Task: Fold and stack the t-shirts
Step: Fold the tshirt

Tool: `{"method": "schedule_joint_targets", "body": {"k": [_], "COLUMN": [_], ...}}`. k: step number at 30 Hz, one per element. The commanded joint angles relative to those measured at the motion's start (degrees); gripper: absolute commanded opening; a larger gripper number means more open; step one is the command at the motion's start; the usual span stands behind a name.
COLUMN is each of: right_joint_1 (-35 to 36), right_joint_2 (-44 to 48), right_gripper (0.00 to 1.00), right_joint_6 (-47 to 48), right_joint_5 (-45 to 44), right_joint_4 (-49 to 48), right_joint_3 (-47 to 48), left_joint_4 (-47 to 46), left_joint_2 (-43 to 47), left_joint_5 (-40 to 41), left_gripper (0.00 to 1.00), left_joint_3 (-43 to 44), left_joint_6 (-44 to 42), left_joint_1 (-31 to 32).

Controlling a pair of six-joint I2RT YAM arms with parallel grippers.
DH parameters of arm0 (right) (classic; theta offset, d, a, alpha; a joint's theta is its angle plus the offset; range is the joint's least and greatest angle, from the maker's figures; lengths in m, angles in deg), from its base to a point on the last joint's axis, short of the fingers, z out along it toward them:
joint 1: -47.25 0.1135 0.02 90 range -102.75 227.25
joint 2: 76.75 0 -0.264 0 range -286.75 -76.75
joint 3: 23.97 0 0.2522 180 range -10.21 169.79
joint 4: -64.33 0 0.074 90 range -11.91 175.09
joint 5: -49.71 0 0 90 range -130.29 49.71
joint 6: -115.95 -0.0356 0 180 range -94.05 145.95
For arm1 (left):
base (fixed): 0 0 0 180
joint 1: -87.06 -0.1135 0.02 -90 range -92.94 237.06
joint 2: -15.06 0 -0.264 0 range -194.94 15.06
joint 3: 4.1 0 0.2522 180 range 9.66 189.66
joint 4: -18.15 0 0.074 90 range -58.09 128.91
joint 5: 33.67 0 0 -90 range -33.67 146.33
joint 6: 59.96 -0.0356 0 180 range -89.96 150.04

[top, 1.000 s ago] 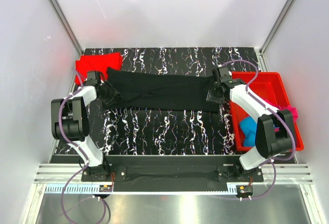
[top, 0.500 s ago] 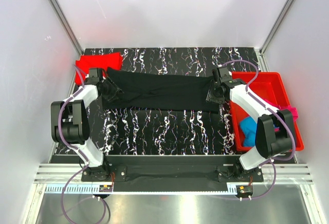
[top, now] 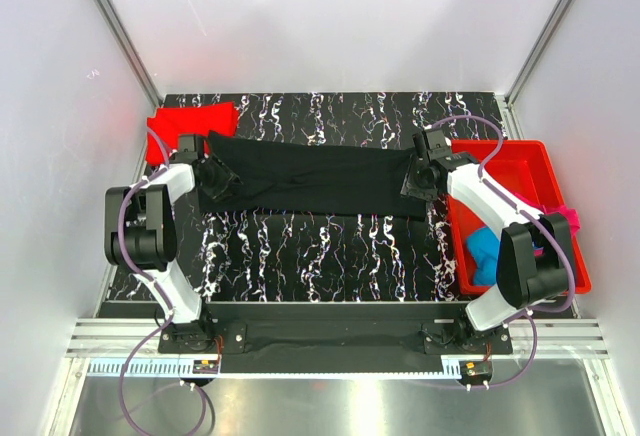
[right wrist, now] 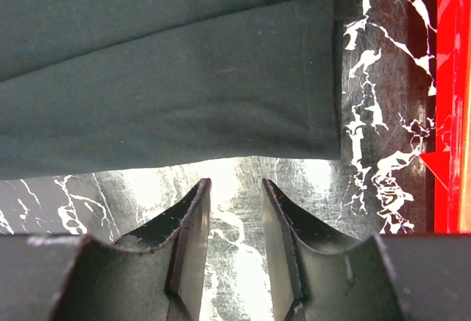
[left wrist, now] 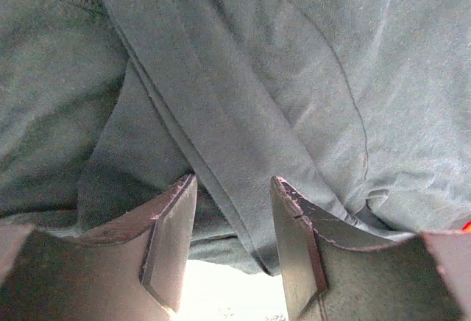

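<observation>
Black t-shirt (top: 320, 178), left end: a fold runs between my left pincer's (left wrist: 234, 187) parted jaws; gripped or not, I cannot tell.
Middle: stretched on table (top: 300, 251), long axis left-right.
Right end: hem just ahead of my released, empty right pincer (right wrist: 235, 187).

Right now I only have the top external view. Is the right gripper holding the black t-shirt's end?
Observer: No. The right gripper is open over the table, with its fingertips just short of the hem of the black t-shirt.
Operator: And the left one?
Observer: The left gripper has its jaws apart, and a folded band of the shirt runs between its fingertips.
</observation>
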Motion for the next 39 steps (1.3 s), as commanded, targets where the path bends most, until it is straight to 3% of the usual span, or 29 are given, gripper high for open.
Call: {"method": "schedule_joint_targets", "body": {"k": [1, 14, 21, 26, 39], "right_joint_1": [0.58, 0.50, 0.50, 0.58, 0.50], "right_joint_2": [0.37, -0.24, -0.59, -0.94, -2.17], "right_gripper": [0.41, 0.41, 0.41, 0.41, 0.41], "right_joint_6": [-0.16, -0.33, -0.25, -0.25, 0.02], "right_joint_5": [-0.61, -0.87, -1.05, -0.87, -1.22], "right_joint_4": [-0.51, -0.95, -1.13, -1.39, -2.18], "right_joint_3": [2.77, 2.15, 2.15, 2.15, 2.42], "left_joint_4": [-5.27, -10.28, -8.53, -7.83, -6.42], "left_joint_2": [0.37, -0.16, 0.46, 0.81, -4.54], "left_joint_5": [1.69, 1.42, 2.83, 3.18, 2.74], "left_gripper": [0.50, 0.48, 0.25, 0.00, 0.00], "left_joint_3": [0.29, -0.85, 1.52, 3.18, 12.93], "left_joint_6": [1.58, 3.70, 2.64, 1.06, -1.14], "left_joint_1": [0.19, 0.98, 1.94, 2.82, 3.70]}}
